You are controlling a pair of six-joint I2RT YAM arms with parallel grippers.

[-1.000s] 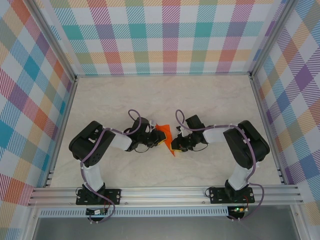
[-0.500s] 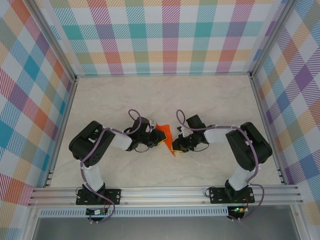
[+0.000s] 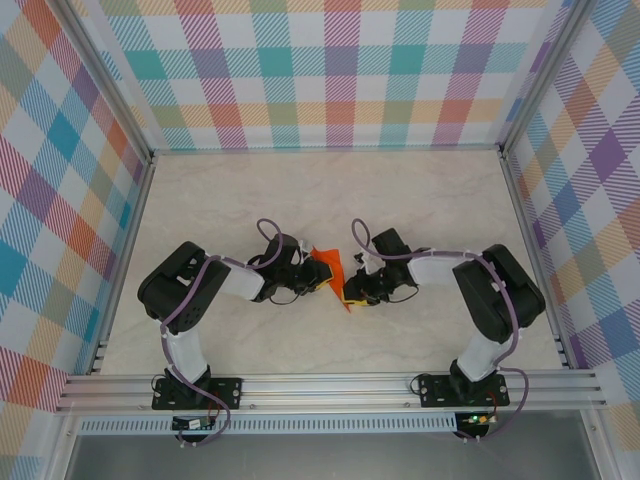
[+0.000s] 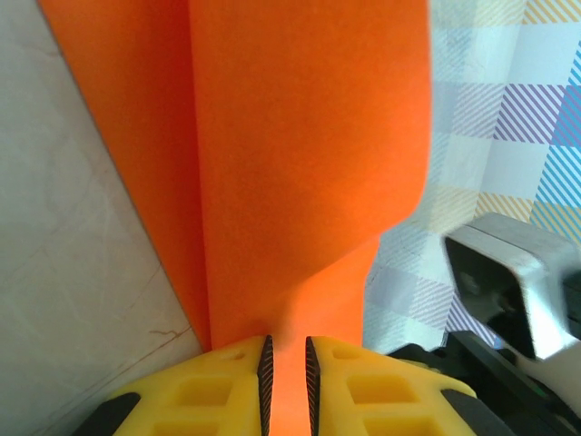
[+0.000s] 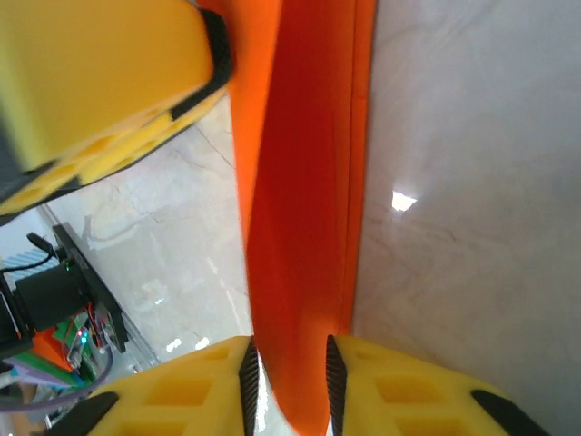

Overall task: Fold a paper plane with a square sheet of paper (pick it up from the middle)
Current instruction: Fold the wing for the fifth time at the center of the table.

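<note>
The left gripper [image 4: 287, 350] pinches the folded orange paper [image 4: 300, 154]. The right gripper [image 5: 289, 354] straddles it narrowly, but I cannot tell whether it grips.

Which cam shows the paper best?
Left wrist: paper close up, crease clear, pinched by the left gripper. Right wrist gives a narrow folded strip between its fingers; top shows a small orange patch.

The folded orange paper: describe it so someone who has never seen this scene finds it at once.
Look at the marble-patterned table inside the plaid walls. Near its middle, the left gripper pinches the folded orange paper, a creased strip, the only orange thing on it.
</note>
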